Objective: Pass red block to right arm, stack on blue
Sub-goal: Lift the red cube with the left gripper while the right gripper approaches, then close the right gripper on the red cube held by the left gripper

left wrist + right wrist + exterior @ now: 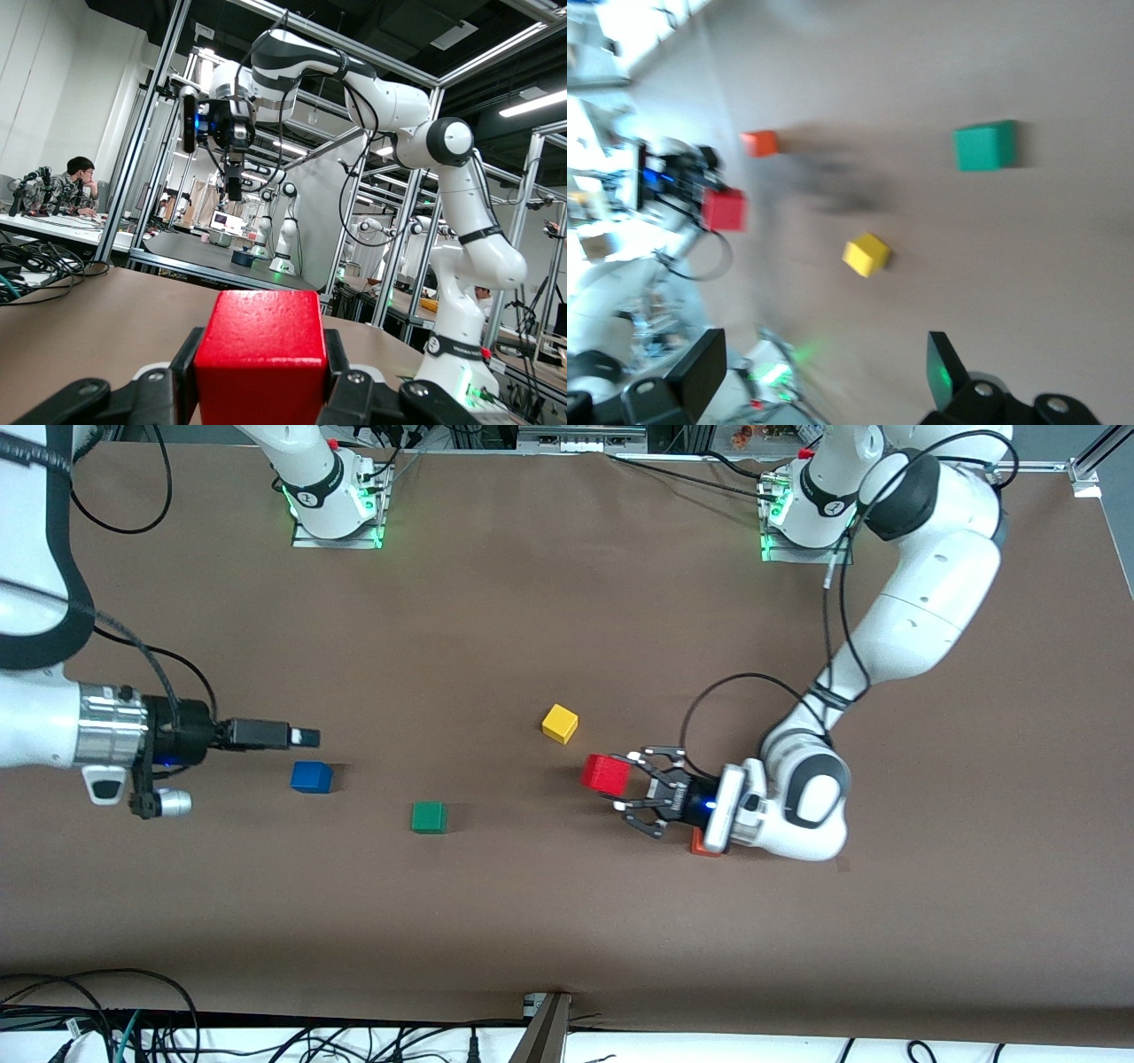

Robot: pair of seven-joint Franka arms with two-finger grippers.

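my left gripper [631, 782] clamped the smooth red block [606, 774], a matte cube, above the brown table [567, 921]. my right gripper [306, 737] hovered wide open high above the table.

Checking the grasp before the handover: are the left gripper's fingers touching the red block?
Touching. The left wrist view shows the fingers pressed against both sides of the red block.

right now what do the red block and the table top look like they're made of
Red block: probably painted wood or hard plastic; matte, slightly grainy faces, crisp edges, no glare. Table top: looks like a brown matte sheet, paper or felt-like; flat, no reflections. Can't tell for sure.
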